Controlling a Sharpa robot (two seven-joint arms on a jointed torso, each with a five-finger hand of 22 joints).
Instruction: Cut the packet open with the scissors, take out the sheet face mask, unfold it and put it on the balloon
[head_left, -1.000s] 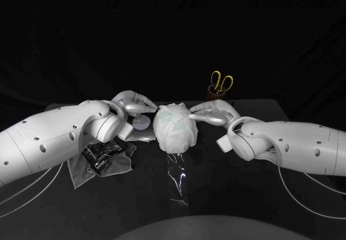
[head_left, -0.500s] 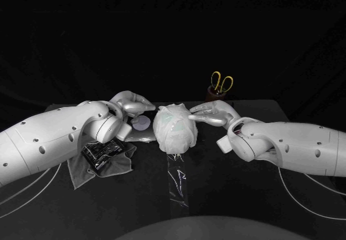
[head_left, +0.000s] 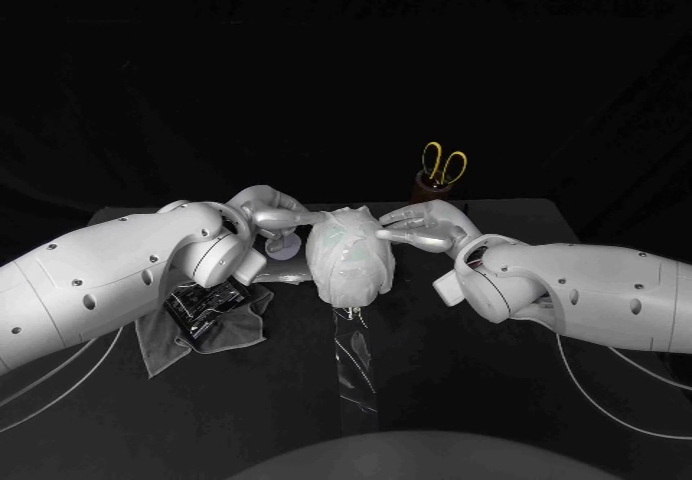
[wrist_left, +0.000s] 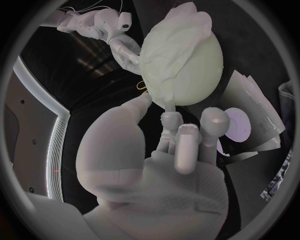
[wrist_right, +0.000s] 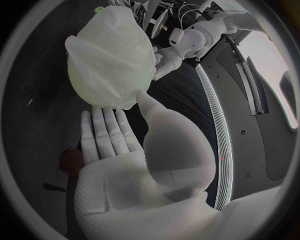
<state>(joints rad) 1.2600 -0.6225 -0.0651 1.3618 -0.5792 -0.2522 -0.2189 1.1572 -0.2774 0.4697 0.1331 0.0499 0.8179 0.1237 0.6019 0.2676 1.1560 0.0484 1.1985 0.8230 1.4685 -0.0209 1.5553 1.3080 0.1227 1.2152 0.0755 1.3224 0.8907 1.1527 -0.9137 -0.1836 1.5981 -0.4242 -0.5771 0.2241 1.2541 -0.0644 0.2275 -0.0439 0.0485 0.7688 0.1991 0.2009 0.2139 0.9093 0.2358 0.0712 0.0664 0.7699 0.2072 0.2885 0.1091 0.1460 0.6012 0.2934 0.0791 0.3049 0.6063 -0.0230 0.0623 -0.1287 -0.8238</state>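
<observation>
Left hand (head_left: 268, 214), right hand (head_left: 424, 228) beside balloon (wrist_left: 201, 75)

Head camera: high on robot, looks down and forward over table (head_left: 476, 350), mid range; balloon (head_left: 346, 262) dead centre, left hand (head_left: 267, 213) at its 10 o'clock, right hand (head_left: 418, 228) at its 2 o'clock

Left wrist camera: behind left hand (wrist_left: 172, 150), faces along fingers, very near balloon (wrist_left: 200, 75); right hand (wrist_left: 127, 48) beyond it

Right wrist camera: behind right hand (wrist_right: 125, 150), faces opposite way, equally near balloon (wrist_right: 115, 55); left hand (wrist_right: 164, 60) beyond it

Shared by all three: balloon, both hands
</observation>
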